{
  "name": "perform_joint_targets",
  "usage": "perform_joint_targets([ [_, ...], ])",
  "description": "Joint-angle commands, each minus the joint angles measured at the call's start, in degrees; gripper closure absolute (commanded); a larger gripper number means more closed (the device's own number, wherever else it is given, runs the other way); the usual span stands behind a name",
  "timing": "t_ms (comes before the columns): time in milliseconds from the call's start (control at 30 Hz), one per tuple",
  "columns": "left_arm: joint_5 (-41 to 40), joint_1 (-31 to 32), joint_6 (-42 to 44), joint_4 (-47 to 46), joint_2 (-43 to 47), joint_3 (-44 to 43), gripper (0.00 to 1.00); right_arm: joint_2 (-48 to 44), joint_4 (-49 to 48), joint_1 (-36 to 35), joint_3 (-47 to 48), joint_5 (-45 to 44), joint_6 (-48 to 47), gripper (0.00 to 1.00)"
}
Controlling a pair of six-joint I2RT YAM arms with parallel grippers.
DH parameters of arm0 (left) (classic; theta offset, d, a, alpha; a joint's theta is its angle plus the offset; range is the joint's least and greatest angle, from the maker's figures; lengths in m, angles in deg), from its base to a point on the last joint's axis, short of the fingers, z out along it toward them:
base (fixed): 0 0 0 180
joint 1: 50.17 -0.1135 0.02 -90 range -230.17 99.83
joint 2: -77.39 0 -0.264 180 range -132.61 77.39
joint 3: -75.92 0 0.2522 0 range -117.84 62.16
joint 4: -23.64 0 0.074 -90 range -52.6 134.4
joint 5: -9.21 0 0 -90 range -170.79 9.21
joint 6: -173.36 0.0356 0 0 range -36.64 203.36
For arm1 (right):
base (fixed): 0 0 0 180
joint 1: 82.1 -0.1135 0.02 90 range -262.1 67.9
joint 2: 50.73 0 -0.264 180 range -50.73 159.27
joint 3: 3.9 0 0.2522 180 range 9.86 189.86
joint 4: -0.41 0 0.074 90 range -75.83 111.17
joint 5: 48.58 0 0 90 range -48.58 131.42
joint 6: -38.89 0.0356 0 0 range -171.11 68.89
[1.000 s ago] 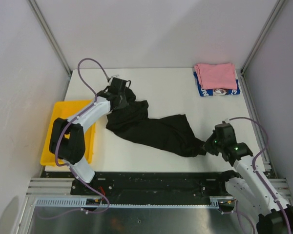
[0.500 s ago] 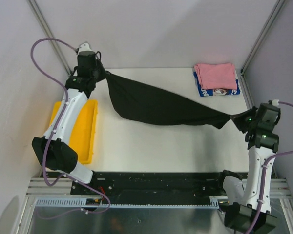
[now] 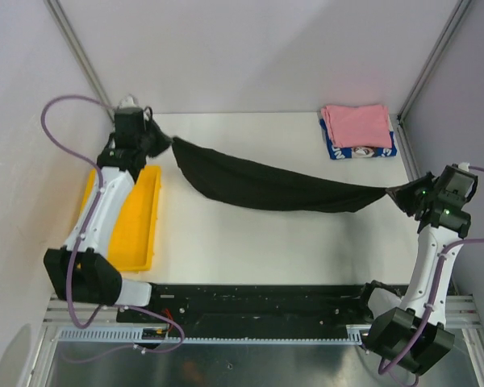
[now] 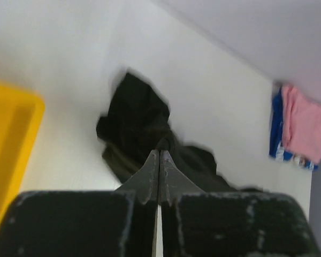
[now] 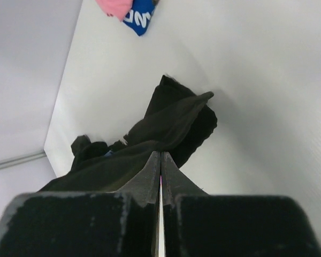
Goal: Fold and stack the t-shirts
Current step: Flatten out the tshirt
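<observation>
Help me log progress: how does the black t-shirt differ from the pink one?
The black t-shirt is unfolded, stretched between the left gripper and right gripper; the pink t-shirt lies folded on the blue-and-white t-shirt. Black spans the table; pink is a compact square. Both are cloth.

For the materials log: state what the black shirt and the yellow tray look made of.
Black shirt: soft matte cloth, it seems; it sags and creases where it hangs stretched. Yellow tray: probably hard plastic, smooth, with straight moulded walls.

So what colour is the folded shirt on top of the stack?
Pink. The top shirt shows best in the top external view.
</observation>
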State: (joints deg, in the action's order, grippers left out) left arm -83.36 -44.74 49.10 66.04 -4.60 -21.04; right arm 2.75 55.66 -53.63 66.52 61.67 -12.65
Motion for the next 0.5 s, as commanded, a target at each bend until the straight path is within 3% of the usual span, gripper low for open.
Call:
perform_joint_targets([
  [0, 6.6, -0.3, -10.1, -0.2, 10.9, 16.8, 1.00, 0.2, -0.4, -1.7, -2.0, 2.7, -2.8, 1.00],
  [100, 3.7, -0.4, -12.1, 0.1, 18.3, 30.7, 1.00, -0.7, 1.1, -2.0, -7.2, 2.2, -4.6, 0.92],
  [167, 3.0, -0.6, -12.5, 0.4, 21.7, 38.0, 0.99, -1.5, 2.4, -2.0, -9.5, 1.2, -5.5, 0.77],
  [300, 3.4, -1.0, -10.9, 0.6, 23.1, 44.7, 0.66, -4.3, 3.2, -2.9, -10.9, -0.6, -6.3, 0.46],
  [367, 4.5, -0.9, -8.3, 0.6, 22.5, 43.8, 0.52, -5.3, 2.2, -4.4, -11.0, -1.6, -6.0, 0.38],
  [467, 5.1, -0.6, -3.7, 0.3, 20.3, 38.9, 0.40, -3.9, -0.9, -10.5, -10.9, -4.6, -4.5, 0.34],
])
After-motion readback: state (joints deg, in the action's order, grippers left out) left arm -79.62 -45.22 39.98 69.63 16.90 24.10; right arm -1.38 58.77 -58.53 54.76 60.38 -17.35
